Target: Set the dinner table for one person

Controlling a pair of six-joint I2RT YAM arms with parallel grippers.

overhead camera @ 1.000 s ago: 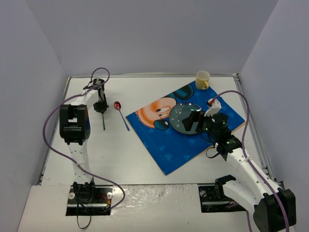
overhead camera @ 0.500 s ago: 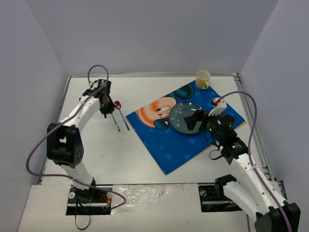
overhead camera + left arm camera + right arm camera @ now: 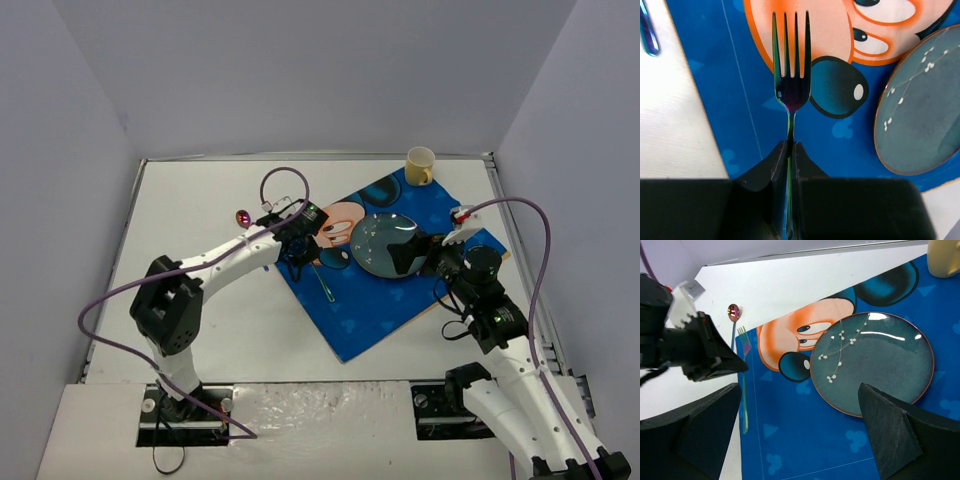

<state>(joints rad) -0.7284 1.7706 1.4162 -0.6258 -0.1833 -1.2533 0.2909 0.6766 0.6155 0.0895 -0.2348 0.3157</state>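
a white table [image 3: 200, 200] between grey walls [image 3: 300, 80] bore a blue mouse placemat [image 3: 370, 300]; left gripper [image 3: 790, 152] pinched a fork [image 3: 791, 85], right gripper [image 3: 800, 395] gaped wide, empty.

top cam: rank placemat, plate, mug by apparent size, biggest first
1. blue placemat
2. dark plate
3. yellow mug: clearly smallest. It sits farthest from the camera, but the gap looks too wide for that to change the order.
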